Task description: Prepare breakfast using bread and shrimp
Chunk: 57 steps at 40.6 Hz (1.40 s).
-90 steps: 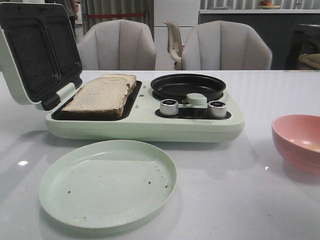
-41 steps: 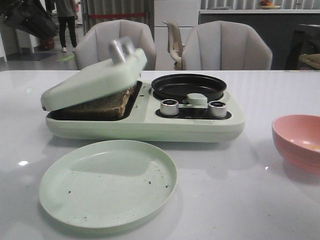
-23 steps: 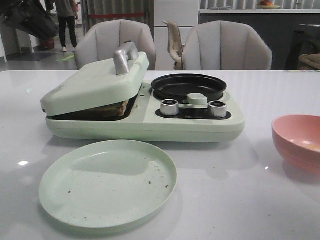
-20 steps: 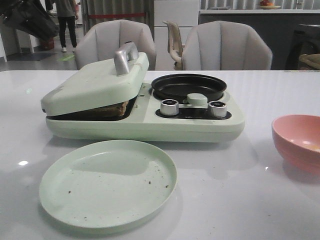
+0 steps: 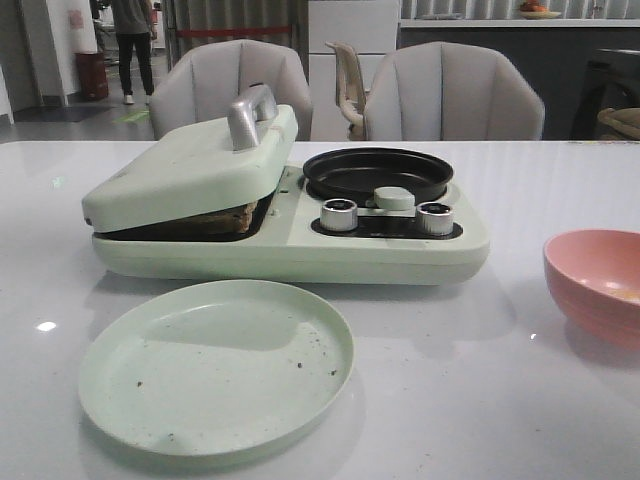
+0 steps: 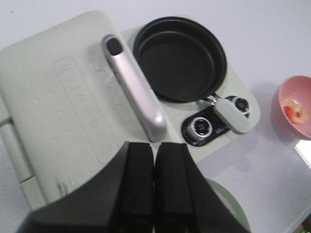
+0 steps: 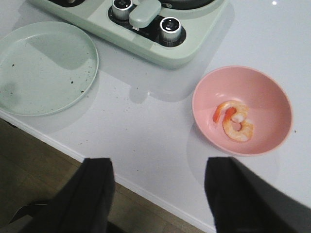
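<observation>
The bread (image 5: pixel 225 217) sits sandwiched in the grill, only a brown edge showing under the lowered lid (image 5: pixel 190 165), presumably to toast. The shrimp (image 7: pixel 234 121) wait in the pink bowl (image 7: pixel 272 97), well apart. Left gripper (image 6: pixel 154 167) fingers nearly closed, empty (above the lid handle (image 6: pixel 133 85)); right gripper (image 7: pixel 158 179) fingers spread wide. The pan (image 5: pixel 377 172) and plate (image 5: pixel 215 368) stand unobstructed on the surface (image 5: pixel 450 380).

You are looking at a dining area that doubles as a demo space: a long white table (image 5: pixel 540 190) carries a mint breakfast maker (image 5: pixel 290 215), two padded grey chairs (image 5: pixel 455 92) face it, and a person (image 5: pixel 132 45) stands in the open hall beyond.
</observation>
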{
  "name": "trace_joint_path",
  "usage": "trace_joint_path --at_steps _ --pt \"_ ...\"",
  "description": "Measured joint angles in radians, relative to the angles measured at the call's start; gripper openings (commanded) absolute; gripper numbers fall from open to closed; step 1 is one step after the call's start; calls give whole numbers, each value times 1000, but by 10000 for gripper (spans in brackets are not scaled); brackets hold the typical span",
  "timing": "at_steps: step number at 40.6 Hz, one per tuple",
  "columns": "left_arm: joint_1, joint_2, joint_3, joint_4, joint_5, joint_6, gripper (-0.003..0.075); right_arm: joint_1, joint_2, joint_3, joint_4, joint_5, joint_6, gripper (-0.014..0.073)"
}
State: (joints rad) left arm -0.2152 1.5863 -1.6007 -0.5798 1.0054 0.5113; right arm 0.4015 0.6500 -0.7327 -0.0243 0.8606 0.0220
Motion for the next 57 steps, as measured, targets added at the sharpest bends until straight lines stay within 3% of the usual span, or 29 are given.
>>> trace_joint_path --at_steps 9,20,29,37,57 --pt "-89 -260 256 40 -119 1 109 0 0 0 0 0 0 515" --pt "-98 -586 603 72 -208 6 109 0 0 0 0 0 0 515" --pt "-98 -803 797 76 -212 8 109 0 0 0 0 0 0 515" --pt "-98 -904 860 79 -212 8 109 0 0 0 0 0 0 515" --pt "-98 -909 867 79 -214 8 100 0 19 0 0 -6 0 515"
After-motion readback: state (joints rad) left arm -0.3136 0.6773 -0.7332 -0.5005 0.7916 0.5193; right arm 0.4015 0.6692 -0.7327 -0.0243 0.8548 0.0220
